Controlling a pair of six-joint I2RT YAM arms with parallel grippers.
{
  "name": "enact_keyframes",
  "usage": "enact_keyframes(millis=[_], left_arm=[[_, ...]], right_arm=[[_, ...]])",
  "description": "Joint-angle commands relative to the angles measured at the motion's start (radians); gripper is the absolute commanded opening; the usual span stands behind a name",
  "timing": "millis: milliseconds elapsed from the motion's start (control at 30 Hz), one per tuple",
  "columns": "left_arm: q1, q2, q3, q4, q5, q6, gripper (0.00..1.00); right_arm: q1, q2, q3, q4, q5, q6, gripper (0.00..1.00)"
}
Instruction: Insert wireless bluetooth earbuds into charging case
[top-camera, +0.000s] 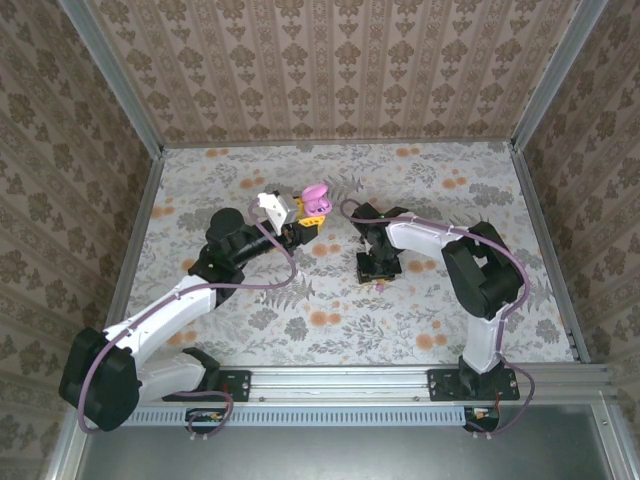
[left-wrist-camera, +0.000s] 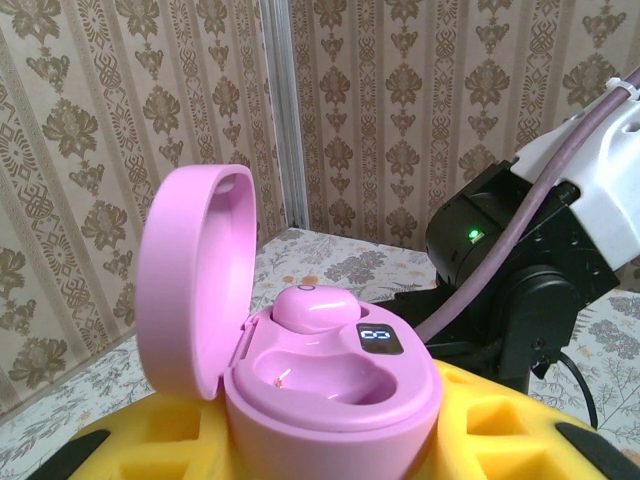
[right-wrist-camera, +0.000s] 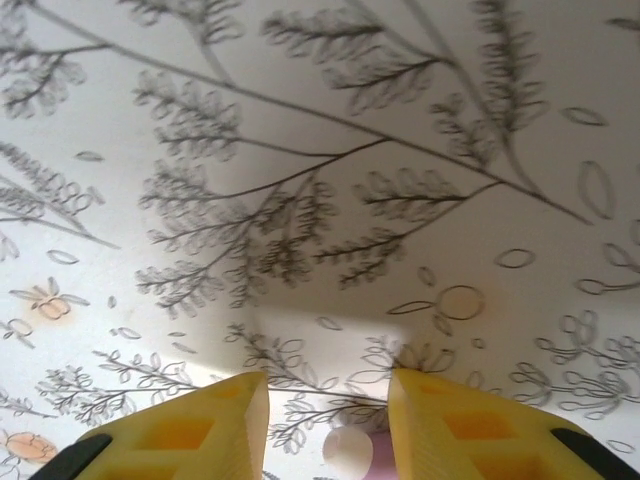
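The left hand clamps the open pink charging case, raised at roughly 11 o'clock from the right hand. That hand's fingers stand narrowly apart close to the loose earbud on the tabletop. The bud looks light, hard and slippery, so pinch gently across its rounded body; the case's near socket is free.

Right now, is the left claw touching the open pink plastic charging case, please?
Touching: left wrist view shows the pink case clamped between the left claw's yellow fingers.

Glossy plastic charging case (smooth)
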Motion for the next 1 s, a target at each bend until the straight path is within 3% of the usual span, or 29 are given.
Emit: enact_keyframes(millis=[0, 267, 567, 833, 967], left_arm=[[0.002, 0.005, 0.038, 0.016, 0.018, 0.002, 0.23], [0.001, 0.000, 0.034, 0.016, 0.016, 0.003, 0.23], [0.002, -0.006, 0.029, 0.013, 0.016, 0.009, 0.23], [0.003, 0.018, 0.035, 0.035, 0.033, 0.000, 0.23], [0.002, 0.019, 0.036, 0.039, 0.033, -0.005, 0.23]], right_arm=[[0.036, 0.041, 0.031, -0.029, -0.058, -0.062, 0.39], [0.052, -0.008, 0.046, -0.027, -0.045, -0.051, 0.40], [-0.015, -0.275, -0.134, 0.089, 0.028, 0.169, 0.40], [-0.077, -0.340, -0.323, 0.201, -0.139, 0.244, 0.39], [-0.077, -0.316, -0.346, 0.232, -0.147, 0.271, 0.38]])
